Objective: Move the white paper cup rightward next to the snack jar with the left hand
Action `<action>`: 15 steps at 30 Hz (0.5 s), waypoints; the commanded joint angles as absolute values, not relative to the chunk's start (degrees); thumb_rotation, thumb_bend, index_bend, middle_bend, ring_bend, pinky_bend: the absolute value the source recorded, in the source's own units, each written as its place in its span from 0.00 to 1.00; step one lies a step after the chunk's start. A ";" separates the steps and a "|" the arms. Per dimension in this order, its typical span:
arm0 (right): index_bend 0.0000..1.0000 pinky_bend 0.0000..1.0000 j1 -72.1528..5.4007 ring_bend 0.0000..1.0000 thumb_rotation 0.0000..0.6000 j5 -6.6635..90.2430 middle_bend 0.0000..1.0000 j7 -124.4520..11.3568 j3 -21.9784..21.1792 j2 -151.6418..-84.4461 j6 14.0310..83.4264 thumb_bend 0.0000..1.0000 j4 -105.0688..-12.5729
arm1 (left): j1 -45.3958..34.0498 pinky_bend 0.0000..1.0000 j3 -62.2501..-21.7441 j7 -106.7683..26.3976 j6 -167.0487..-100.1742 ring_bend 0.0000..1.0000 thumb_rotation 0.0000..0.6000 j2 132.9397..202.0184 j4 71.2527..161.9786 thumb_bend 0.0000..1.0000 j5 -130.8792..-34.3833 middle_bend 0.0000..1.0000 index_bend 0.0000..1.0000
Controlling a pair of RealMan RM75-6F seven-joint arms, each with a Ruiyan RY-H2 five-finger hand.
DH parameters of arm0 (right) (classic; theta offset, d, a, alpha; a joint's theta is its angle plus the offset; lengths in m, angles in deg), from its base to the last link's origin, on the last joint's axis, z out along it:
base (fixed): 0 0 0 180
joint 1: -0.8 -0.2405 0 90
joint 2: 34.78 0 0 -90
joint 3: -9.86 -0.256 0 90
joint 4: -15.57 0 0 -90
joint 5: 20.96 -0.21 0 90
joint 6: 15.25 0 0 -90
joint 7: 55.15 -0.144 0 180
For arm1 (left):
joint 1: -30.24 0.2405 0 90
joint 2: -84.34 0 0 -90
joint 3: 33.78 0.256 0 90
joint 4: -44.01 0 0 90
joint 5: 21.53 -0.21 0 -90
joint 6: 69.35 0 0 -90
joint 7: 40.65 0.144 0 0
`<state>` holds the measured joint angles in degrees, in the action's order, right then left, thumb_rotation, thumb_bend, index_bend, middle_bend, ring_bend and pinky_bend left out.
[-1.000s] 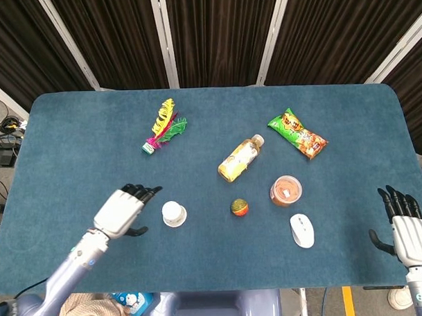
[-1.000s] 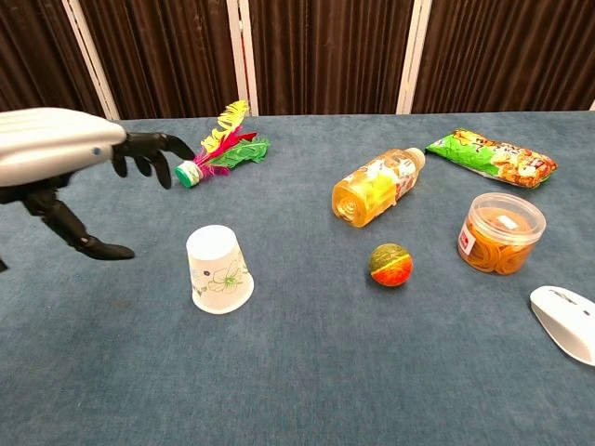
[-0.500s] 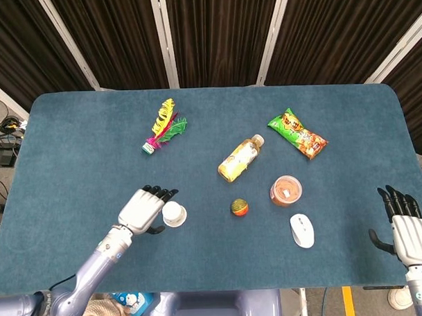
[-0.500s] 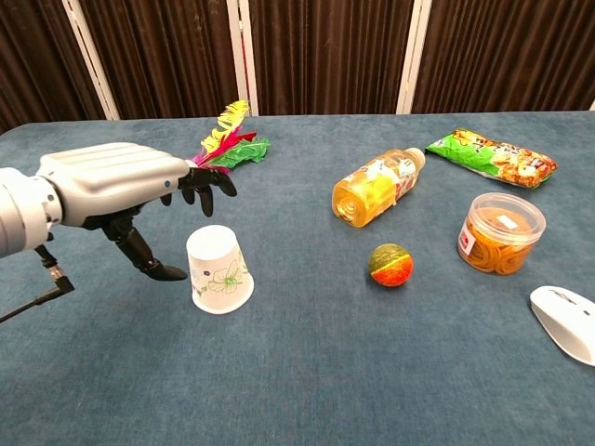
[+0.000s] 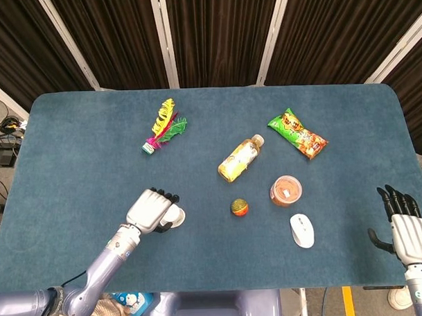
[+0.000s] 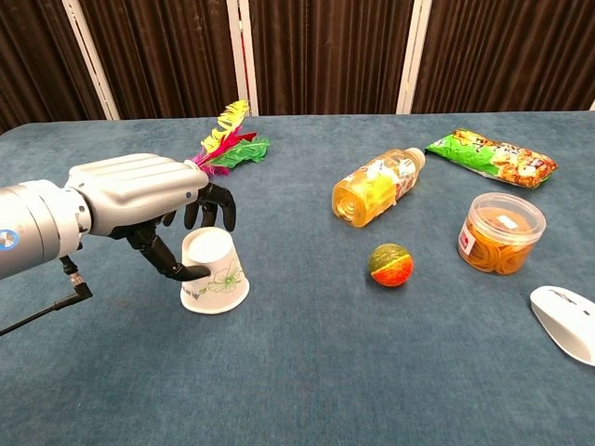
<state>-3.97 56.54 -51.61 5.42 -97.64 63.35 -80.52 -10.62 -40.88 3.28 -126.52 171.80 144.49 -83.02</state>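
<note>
On the blue table (image 5: 72,149) the grasp is the step in hand, and done well it means wrapping the upside-down white paper cup (image 6: 216,272) gently, since thin paper will likely crush, then carrying it right to the snack jar (image 6: 500,232), well apart past the small ball (image 6: 390,264). The left hand (image 6: 139,196) arches over the cup, fingers curled beside it, thumb touching its near wall; whether it actually grips yet, I cannot tell.

White paper cup (image 6: 216,280) with a faint floral print, teal surface (image 6: 297,372), orange snack jar (image 6: 499,232), and a silver-and-black robot hand (image 6: 153,200).
</note>
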 commanded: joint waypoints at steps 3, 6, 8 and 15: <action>0.00 0.03 -3.93 0.00 1.00 56.50 0.00 -51.59 5.45 -97.61 63.39 0.35 -80.60 | -11.12 0.45 -41.03 2.41 -127.26 0.38 1.00 171.88 144.59 0.30 -83.53 0.44 0.31; 0.00 0.03 -3.92 0.00 1.00 56.51 0.00 -51.59 5.45 -97.57 63.44 0.35 -80.69 | -11.43 0.45 -41.47 1.34 -128.09 0.38 1.00 171.90 144.91 0.30 -84.73 0.43 0.30; 0.00 0.03 -3.92 0.00 1.00 56.48 0.00 -51.61 5.46 -97.57 63.40 0.35 -80.72 | -11.89 0.45 -42.26 0.71 -128.58 0.38 1.00 172.01 145.39 0.30 -85.26 0.43 0.30; 0.00 0.03 -3.98 0.00 1.00 56.20 0.00 -51.86 5.36 -97.54 63.25 0.35 -80.77 | -14.81 0.44 -46.12 -0.68 -129.33 0.38 1.00 174.70 145.52 0.30 -85.30 0.43 0.30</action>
<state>-3.98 56.21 -51.85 5.36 -97.54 63.25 -80.76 -14.03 -45.28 -0.35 -129.18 173.89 145.61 -85.41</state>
